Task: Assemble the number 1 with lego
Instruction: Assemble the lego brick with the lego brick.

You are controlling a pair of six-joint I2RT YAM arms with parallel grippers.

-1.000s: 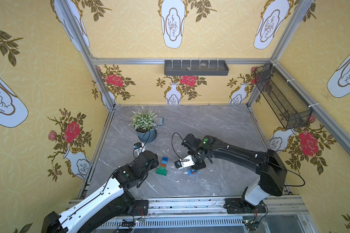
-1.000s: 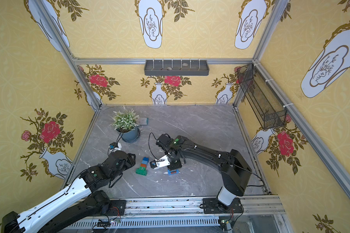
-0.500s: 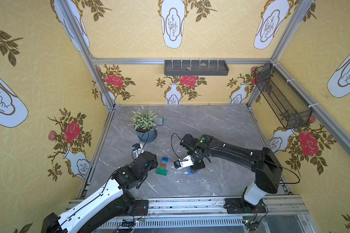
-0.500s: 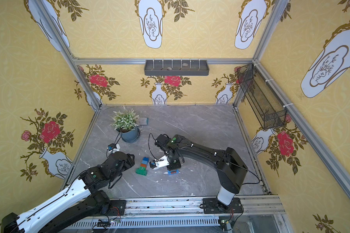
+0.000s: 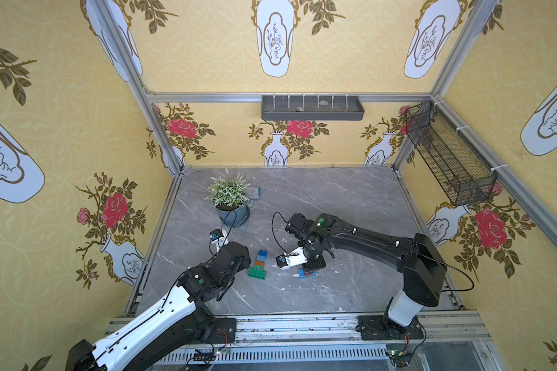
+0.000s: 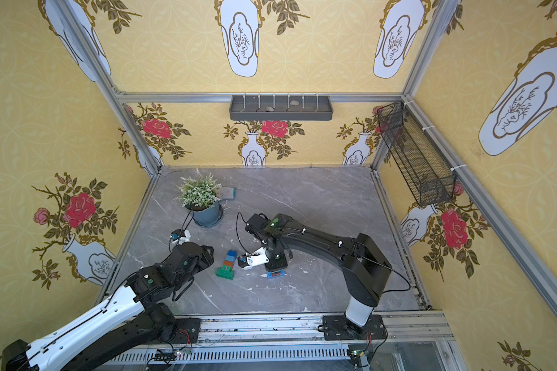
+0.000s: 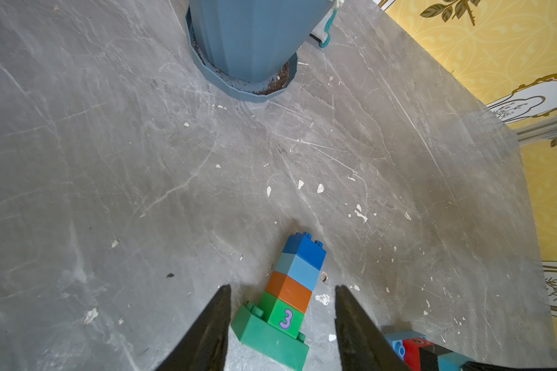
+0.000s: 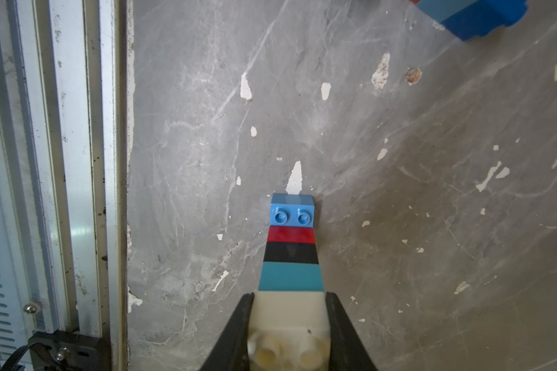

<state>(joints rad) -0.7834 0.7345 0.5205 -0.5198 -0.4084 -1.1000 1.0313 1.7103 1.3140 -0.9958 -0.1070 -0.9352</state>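
White-ended lego stack point(image 8: 290, 276) at lower centre: we see right fingers point(image 8: 235, 334) grasping it. Left fingers point(image 7: 206, 331) stand released, flanking the green-based lego stack point(image 7: 287, 302) lying on the table point(image 7: 110, 160).

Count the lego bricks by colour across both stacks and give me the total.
green bricks: 2
orange brick: 1
light blue bricks: 2
blue brick: 1
white brick: 1
teal brick: 1
black brick: 1
red brick: 1
Total: 10
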